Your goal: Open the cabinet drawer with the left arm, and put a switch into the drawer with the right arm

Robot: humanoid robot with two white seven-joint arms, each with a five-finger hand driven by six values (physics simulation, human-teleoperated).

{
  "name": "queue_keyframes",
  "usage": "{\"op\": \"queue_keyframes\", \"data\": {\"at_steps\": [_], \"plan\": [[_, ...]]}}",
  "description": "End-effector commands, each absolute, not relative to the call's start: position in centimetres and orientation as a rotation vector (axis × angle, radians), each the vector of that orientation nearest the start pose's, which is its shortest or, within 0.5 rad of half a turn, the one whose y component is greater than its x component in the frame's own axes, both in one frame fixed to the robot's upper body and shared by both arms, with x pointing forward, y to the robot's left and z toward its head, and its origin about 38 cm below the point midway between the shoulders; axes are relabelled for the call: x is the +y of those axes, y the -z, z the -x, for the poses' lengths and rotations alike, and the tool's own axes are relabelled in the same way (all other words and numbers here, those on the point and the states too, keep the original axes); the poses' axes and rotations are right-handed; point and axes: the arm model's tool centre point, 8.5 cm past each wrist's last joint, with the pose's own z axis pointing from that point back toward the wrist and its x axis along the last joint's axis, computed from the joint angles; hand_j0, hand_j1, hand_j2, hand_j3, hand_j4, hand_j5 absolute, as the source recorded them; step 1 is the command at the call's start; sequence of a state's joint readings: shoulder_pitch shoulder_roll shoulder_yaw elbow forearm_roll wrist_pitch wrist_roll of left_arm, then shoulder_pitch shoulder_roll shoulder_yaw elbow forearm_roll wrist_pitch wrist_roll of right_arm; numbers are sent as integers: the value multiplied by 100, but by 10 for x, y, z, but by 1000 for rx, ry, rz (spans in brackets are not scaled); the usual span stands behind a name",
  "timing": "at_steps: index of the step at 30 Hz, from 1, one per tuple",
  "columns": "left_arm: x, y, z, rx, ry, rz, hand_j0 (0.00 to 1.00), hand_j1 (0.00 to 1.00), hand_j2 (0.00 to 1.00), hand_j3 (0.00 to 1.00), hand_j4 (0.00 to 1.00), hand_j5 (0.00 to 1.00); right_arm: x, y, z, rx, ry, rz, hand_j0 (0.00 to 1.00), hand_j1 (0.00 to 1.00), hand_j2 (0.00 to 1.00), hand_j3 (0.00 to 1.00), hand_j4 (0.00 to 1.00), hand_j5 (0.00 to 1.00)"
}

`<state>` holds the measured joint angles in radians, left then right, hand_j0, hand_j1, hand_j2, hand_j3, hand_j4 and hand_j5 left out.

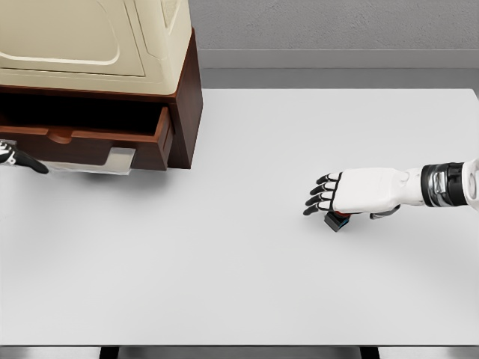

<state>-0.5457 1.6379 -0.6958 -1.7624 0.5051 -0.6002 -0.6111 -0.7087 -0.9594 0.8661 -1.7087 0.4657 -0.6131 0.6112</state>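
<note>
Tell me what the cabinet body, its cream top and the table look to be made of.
Cabinet: looks like dark stained wood, smooth reddish-brown panels, as does its open drawer. Cream top: probably moulded plastic or painted material, with rounded raised contours and a soft sheen. Table: plain matte white, possibly laminate; the render leaves it open.

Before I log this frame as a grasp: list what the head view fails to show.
- Switch: mostly covered by the right hand; whether the fingers grip it cannot be told.
- Left hand: cut off by the picture's left edge; only dark fingertips show.
- Drawer: pulled open, but its inside is lost in dark shadow.
- Cabinet: cropped by the top and left edges.
</note>
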Motion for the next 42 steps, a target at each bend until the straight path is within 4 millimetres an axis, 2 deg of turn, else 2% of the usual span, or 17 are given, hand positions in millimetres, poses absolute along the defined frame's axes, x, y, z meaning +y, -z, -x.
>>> {"op": "queue_keyframes", "data": {"at_steps": [1,30,32,33,37,42], "plan": [[433,-361,-302,-1272,1785,-103,100,100,100,100,100,100,-266,-202,-377,1458,3126,-353,100,100,100,100,100,100],[436,-353,-302,-1243,1794,-102,100,100,100,100,100,100,-265,-201,-377,1456,3127,-345,100,100,100,100,100,100],[436,-353,-302,-1243,1794,-102,100,100,100,100,100,100,-265,-201,-377,1456,3127,-345,93,93,93,93,93,93],[436,-353,-302,-1243,1794,-102,100,100,100,100,100,100,-265,-200,-376,1453,3129,-338,92,92,92,92,92,92],[436,-353,-302,-1243,1794,-102,100,100,100,100,100,100,-265,-197,-376,1442,3138,-332,92,92,92,92,92,92],[436,-353,-302,-1244,1792,-102,100,100,100,100,100,100,-264,-190,-375,1396,3145,-338,100,100,100,100,100,100]]}}
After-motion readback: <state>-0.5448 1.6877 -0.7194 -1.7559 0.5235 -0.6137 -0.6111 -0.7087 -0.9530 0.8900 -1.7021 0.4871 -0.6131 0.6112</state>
